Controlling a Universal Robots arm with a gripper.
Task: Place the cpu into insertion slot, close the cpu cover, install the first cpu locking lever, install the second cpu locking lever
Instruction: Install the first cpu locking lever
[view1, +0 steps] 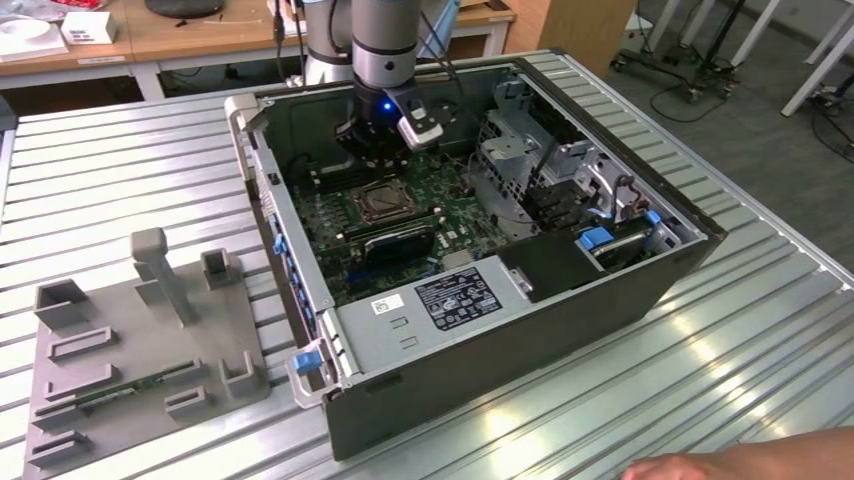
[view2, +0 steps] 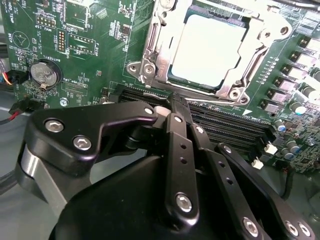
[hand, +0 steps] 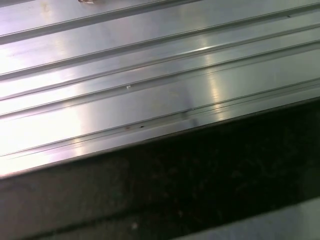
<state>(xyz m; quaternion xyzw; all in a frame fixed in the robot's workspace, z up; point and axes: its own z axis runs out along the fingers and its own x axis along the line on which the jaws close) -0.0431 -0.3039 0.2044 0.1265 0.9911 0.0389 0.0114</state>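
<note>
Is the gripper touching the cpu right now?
Apart. The second wrist view shows the cpu with its top bare inside the cpu cover, while the gripper ends short of it, over the memory slots.
</note>
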